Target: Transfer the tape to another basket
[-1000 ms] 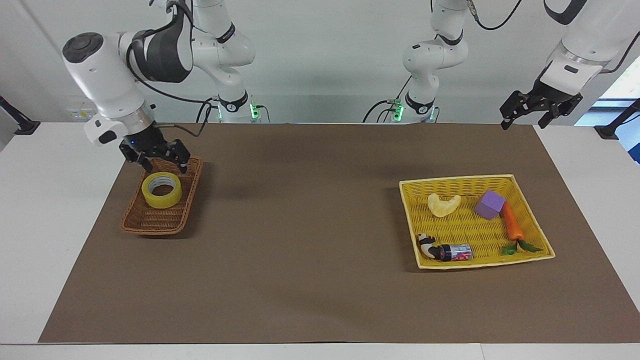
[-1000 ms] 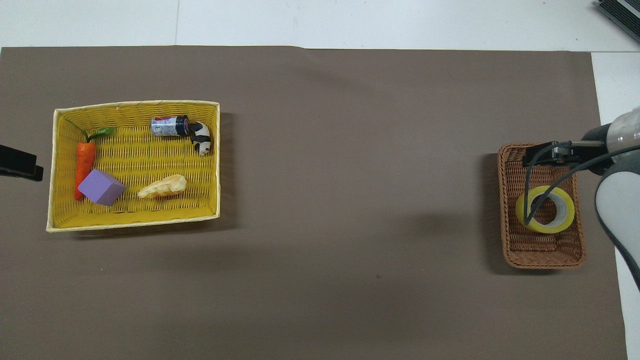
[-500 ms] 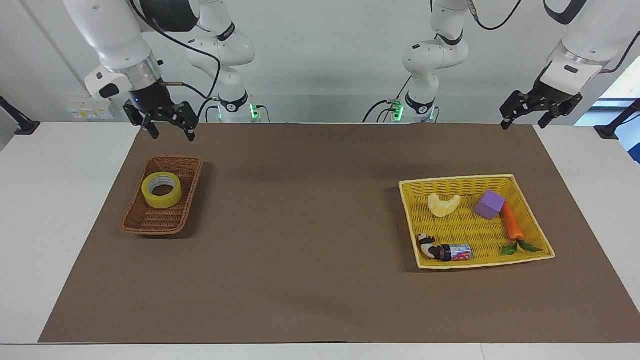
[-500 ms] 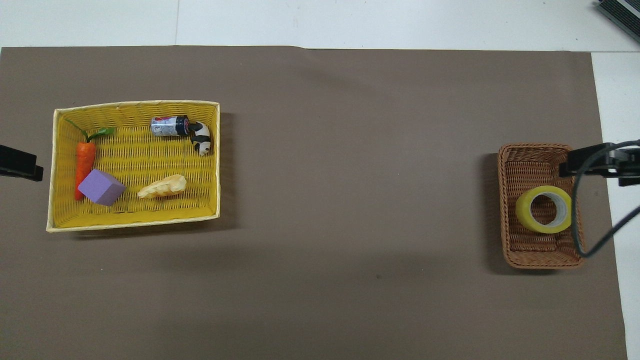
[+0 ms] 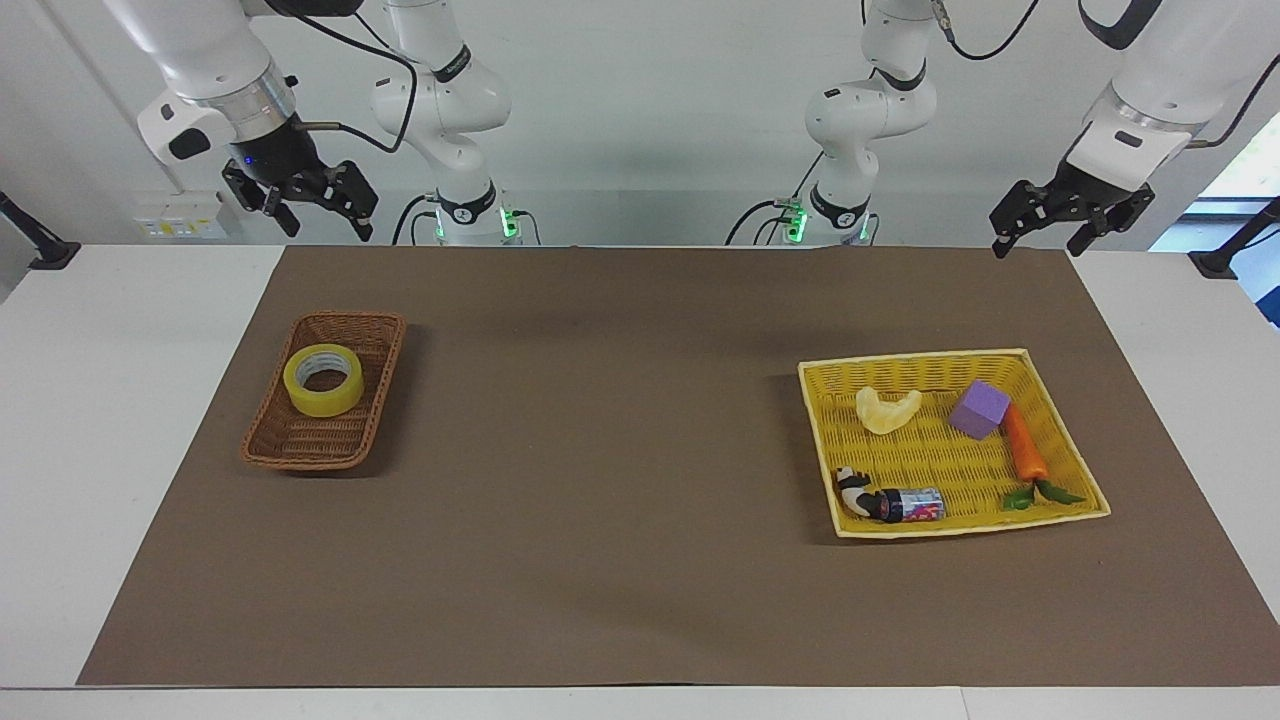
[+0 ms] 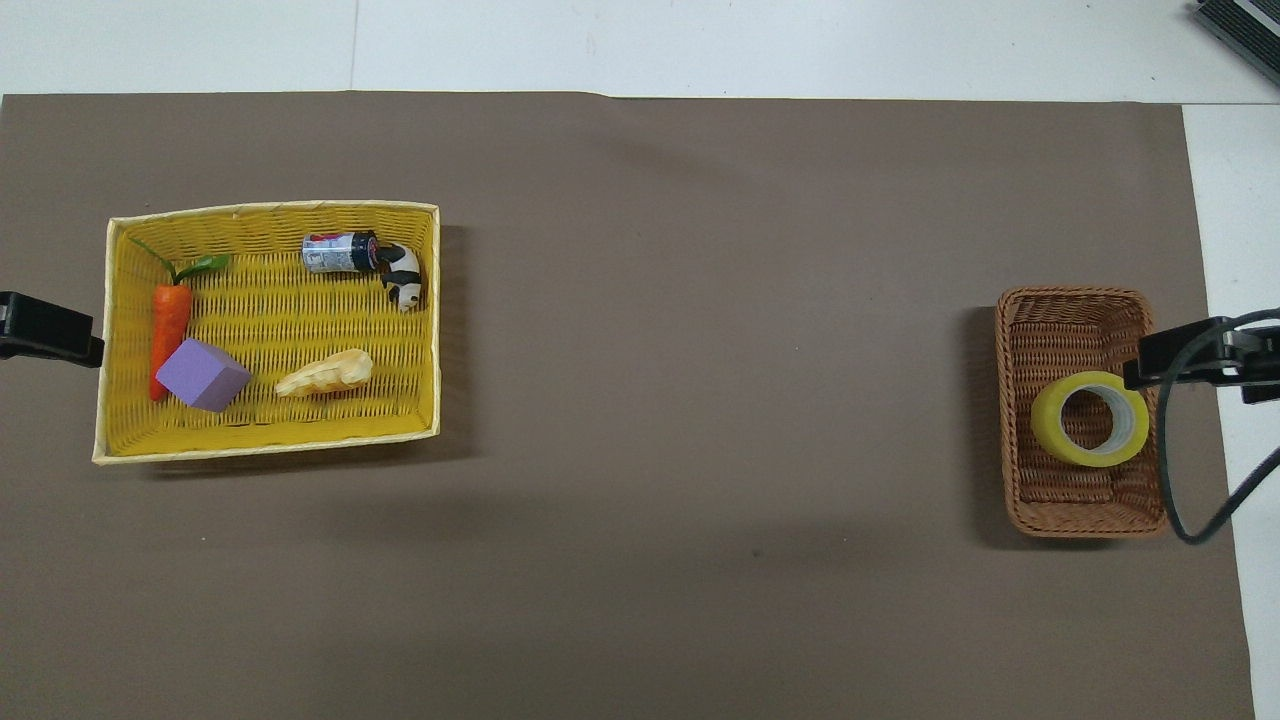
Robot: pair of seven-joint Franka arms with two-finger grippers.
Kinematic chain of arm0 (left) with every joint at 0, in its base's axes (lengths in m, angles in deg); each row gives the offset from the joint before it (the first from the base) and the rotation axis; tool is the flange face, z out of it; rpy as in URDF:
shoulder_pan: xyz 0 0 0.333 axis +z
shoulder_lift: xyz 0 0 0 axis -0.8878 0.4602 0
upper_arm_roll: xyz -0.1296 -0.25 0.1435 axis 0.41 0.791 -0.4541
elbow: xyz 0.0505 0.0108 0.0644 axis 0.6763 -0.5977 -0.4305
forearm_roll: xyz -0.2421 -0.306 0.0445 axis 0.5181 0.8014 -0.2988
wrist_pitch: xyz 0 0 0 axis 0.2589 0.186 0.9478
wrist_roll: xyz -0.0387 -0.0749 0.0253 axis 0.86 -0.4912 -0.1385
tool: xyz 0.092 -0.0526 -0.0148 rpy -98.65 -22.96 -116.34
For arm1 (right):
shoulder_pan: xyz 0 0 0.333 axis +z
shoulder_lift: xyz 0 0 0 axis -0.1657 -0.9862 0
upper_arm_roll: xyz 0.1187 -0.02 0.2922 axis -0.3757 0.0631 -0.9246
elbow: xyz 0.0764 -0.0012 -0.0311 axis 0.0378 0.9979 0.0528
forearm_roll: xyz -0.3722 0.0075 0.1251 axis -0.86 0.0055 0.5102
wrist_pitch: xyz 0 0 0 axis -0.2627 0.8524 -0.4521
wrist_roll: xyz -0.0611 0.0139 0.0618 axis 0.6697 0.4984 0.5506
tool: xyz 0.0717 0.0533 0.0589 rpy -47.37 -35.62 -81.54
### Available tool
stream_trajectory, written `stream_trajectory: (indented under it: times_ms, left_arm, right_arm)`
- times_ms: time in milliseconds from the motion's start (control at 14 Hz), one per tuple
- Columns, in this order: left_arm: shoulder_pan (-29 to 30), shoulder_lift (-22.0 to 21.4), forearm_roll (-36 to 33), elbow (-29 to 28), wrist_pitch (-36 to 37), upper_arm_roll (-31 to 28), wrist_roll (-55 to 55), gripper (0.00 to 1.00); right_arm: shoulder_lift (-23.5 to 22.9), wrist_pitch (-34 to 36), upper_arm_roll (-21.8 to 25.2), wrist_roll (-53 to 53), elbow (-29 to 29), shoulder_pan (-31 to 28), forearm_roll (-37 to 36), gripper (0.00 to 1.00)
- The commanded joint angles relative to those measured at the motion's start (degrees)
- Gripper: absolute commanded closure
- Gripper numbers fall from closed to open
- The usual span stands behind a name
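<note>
**Tape left in the wicker basket**

The tape [image 5: 323, 380] is seen lying flat in the brown wicker basket [image 5: 300, 445], toward the right arm's end of the table. The right gripper [image 5: 316, 218], jaws spread and empty, has been raised clear. The left gripper [image 5: 1032, 240] waits, also spread. The transfer is judged done.

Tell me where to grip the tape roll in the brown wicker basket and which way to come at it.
Grip the tape across its ring wall, one finger in the open core and one outside, coming straight down from above. It lies flat in the basket, hole facing up, and the basket's walls likely block a sideways approach. The right gripper, open and raised, is the closer one.
</note>
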Motion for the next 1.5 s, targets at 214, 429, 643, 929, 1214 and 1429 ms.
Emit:
stream_trajectory:
  times_ms: [214,429,643,929,1214,1429]
  left_arm:
    - [-8.9,-0.93,-0.6,-0.17,0.91,-9.67,0.13,0.0]
    - [-8.73,-0.84,-0.51,-0.17,0.29,-9.67,0.31,0.0]
    - [-8.81,-0.84,-0.51,-0.17,0.29,-9.67,0.31,0.0]
    - [-8.81,-0.93,-0.43,-0.08,0.64,-9.67,0.05,0.0]
    - [-8.9,-2.07,-0.25,-0.08,0.9,-9.76,1.1,0.0]
    - [-8.9,-2.07,-0.25,-0.08,0.82,-9.67,1.98,0.0]
  right_arm:
    - [1.29,-1.36,-0.54,-1.74,1.11,-0.78,-1.38,0.0]
    - [-0.02,-0.49,-0.63,-1.83,-3.0,-0.78,-3.4,0.0]
    - [-0.65,-0.22,-0.55,-1.39,-4.17,-1.31,-3.85,0.0]
    - [-0.64,-1.45,-0.46,-1.04,-3.9,-1.13,-3.06,0.0]
    - [-0.64,-0.75,-0.02,-1.65,-3.99,-1.13,-3.06,0.0]
    - [-0.47,-0.49,0.07,-1.48,-3.9,-2.19,-3.14,0.0]
